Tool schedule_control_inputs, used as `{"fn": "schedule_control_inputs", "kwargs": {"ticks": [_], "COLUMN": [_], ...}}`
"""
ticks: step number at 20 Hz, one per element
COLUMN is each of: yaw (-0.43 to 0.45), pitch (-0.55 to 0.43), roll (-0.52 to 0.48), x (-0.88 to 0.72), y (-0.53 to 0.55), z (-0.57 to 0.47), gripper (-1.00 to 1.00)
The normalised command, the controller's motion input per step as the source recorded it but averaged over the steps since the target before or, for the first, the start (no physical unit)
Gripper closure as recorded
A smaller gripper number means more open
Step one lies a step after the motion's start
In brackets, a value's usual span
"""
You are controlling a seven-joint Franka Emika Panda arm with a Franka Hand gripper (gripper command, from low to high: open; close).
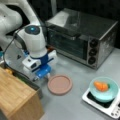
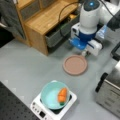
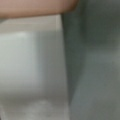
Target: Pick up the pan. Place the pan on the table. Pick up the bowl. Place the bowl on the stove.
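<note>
Grey table [image 1: 75,105] carries the pan [image 1: 60,84], its rim just beside the gripper [image 1: 46,75] — jaws' grip cannot be told — while the bowl [image 1: 103,89] already sits on the stove [image 1: 111,108].

Nothing readable anywhere, honestly. No brand, label, number or sign comes through in any view. The toaster oven [image 1: 82,37] has three dark knobs down its front panel, but whatever marks sit around them are just smudges. The stove [image 2: 53,108] has tiny knobs on the edge below the bowl [image 2: 53,95]; if there's print beside them, I can't make it out. The gripper [image 1: 43,72], just beside the pan [image 1: 60,84], carries white and blue housing with a small dark patch above it that might be a marking, though no letters resolve. The wrist view shows only plain surfaces, no writing.
</note>
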Motion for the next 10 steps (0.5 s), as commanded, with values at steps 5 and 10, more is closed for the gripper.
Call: {"fn": "schedule_control_inputs", "kwargs": {"ticks": [5,10], "yaw": [0.125,0.114], "pitch": [-0.125,-0.113], "roll": [-0.034,-0.024], "x": [-0.07,-0.06], "y": [0.00,0.01], "z": [-0.06,-0.05], "gripper": [1.00,1.00]}}
